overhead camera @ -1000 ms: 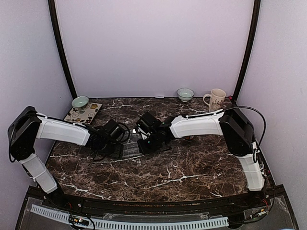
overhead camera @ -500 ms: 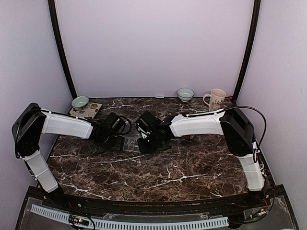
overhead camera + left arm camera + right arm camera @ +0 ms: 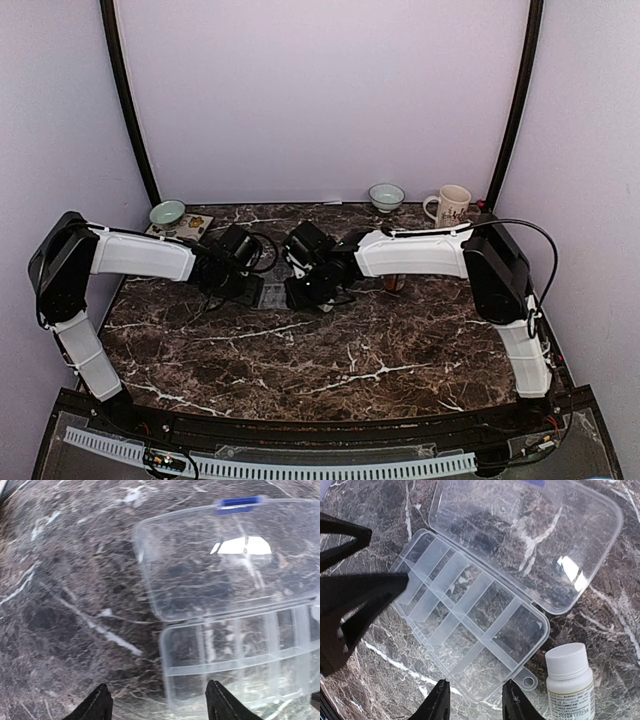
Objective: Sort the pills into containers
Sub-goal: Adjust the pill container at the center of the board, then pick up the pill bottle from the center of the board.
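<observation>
The clear plastic organizer (image 3: 470, 620) lies on the marble with its compartments bare and its lid (image 3: 530, 535) folded flat open. No pills show. My right gripper (image 3: 476, 702) hovers at the box's near edge, jaws apart, with the rim between the fingertips and nothing clamped. My left gripper (image 3: 159, 702) stands open at the box's other end (image 3: 240, 655), one finger over its corner. Its black fingers (image 3: 355, 590) show at the left of the right wrist view. From above, both grippers (image 3: 250, 290) (image 3: 300, 293) flank the organizer (image 3: 273, 293).
A white-capped pill bottle (image 3: 570, 680) lies on its side just right of the box, also seen from above (image 3: 395, 283). Along the back wall stand a mug (image 3: 452, 207) and two bowls (image 3: 386, 196) (image 3: 167, 212). A patterned mat (image 3: 178, 232) lies beside the left bowl.
Both grippers and the organizer have shifted a little toward the back of the table. The right gripper's jaws have opened from shut. The left gripper's jaws stay wide.
</observation>
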Action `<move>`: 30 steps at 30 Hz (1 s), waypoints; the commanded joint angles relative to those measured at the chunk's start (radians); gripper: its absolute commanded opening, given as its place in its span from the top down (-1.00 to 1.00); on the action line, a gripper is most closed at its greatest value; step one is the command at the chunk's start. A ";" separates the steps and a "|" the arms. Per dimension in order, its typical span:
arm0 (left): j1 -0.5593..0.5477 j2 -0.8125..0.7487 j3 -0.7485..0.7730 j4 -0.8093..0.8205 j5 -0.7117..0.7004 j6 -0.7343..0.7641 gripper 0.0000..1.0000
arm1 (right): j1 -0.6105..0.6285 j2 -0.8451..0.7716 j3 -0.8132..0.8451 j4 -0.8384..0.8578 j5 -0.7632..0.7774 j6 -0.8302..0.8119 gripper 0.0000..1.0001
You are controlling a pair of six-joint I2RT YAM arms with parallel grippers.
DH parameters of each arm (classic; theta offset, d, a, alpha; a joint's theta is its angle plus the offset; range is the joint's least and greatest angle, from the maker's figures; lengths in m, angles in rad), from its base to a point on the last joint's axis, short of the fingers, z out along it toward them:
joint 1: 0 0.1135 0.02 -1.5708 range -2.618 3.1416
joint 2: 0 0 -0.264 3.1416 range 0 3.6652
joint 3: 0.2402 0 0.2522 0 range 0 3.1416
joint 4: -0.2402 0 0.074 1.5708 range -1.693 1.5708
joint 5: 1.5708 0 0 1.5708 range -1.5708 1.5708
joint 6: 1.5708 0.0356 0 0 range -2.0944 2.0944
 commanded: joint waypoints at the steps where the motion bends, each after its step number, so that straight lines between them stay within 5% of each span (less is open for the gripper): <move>1: -0.002 -0.010 0.040 0.017 0.035 0.029 -0.33 | 0.000 -0.020 0.035 0.052 0.006 -0.002 0.28; 13: -0.001 -0.027 0.044 0.006 0.012 0.021 -0.31 | -0.001 -0.124 -0.091 0.101 0.057 -0.016 0.22; 20: 0.014 -0.080 0.055 -0.045 -0.027 -0.022 -0.34 | -0.006 -0.160 -0.092 0.071 0.171 -0.120 0.02; 30: 0.088 -0.178 -0.074 -0.006 0.023 -0.146 -0.40 | -0.026 -0.178 -0.141 0.087 0.211 -0.243 -0.13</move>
